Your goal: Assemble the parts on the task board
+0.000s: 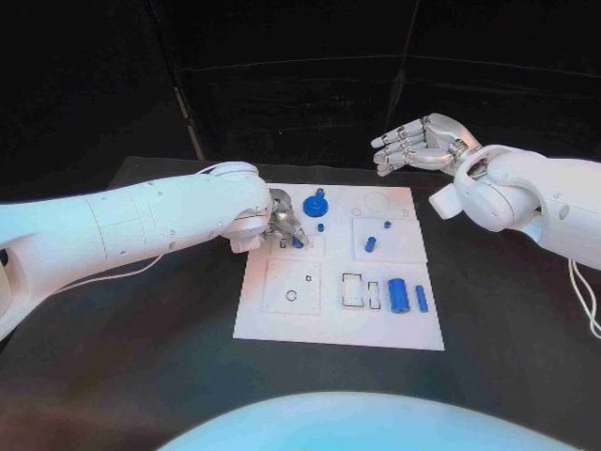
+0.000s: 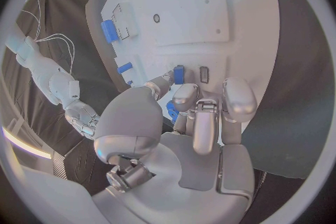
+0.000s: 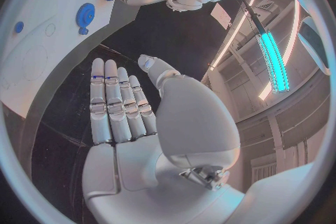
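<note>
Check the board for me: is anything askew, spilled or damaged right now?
Nothing stands out. The task board lies flat on the table, and its blue parts, such as the round gear and the cylinder, all sit on it. The left hand works at a small blue piece; the right hand hovers open beyond the board.

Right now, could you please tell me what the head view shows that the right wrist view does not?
Head view: the large blue cylinder and the slim blue bar lying on the part of the task board nearest the robot. Right wrist view: the palm of the right hand, its fingers straight and holding nothing. Both: the round blue part and the left hand down at the board.
</note>
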